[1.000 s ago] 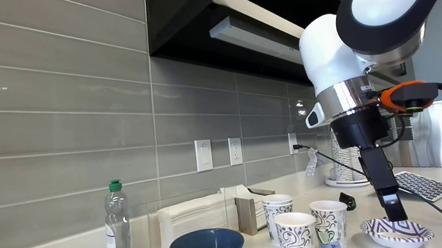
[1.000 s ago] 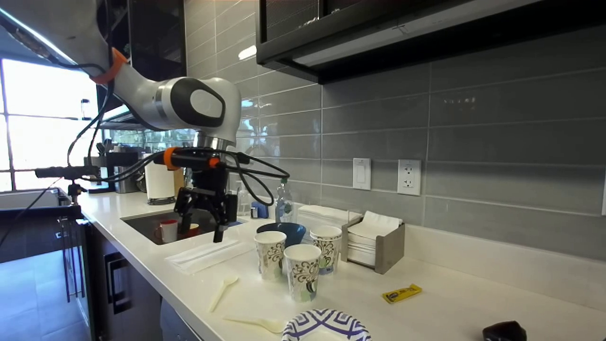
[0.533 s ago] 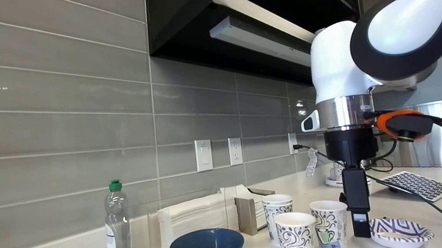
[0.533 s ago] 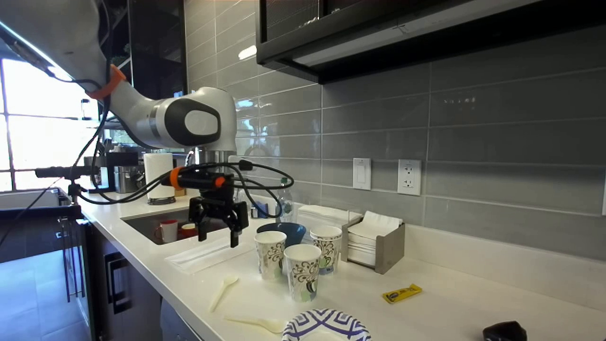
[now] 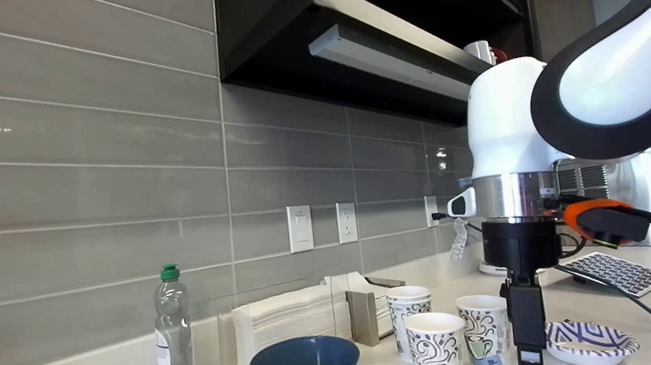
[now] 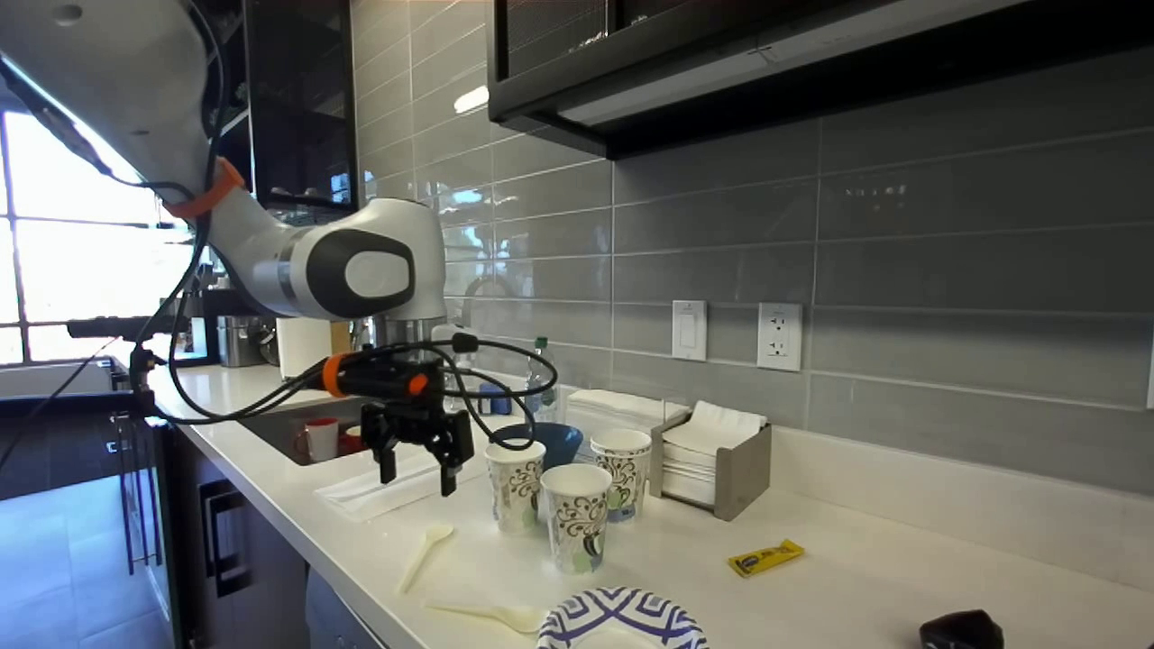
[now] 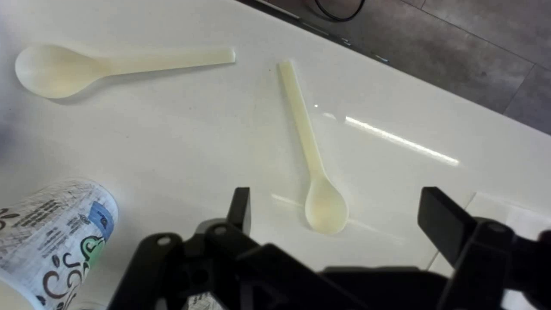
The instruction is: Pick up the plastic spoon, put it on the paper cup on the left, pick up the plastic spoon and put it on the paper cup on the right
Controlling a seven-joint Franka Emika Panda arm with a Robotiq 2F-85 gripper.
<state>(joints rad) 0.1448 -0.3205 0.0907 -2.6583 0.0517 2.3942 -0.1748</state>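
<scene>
Nearest, we've got one black gripper (image 7: 338, 213), its two fingers spread wide. Below it, we count two cream plastic spoons (image 7: 303, 125), smooth and oval-headed, lying apart on the white counter (image 7: 193, 142). Farther off: three swirl-patterned paper cups (image 6: 577, 527), the rear one showing a doubled rim.

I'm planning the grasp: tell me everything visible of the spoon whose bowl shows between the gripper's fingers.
This spoon is pale cream and looks plastic, with an oval bowl and a slim, straight handle. It lies on the counter, handle end toward the counter's edge. Only the counter touches it; the open gripper is above. Which way the bowl faces is unclear.
</scene>
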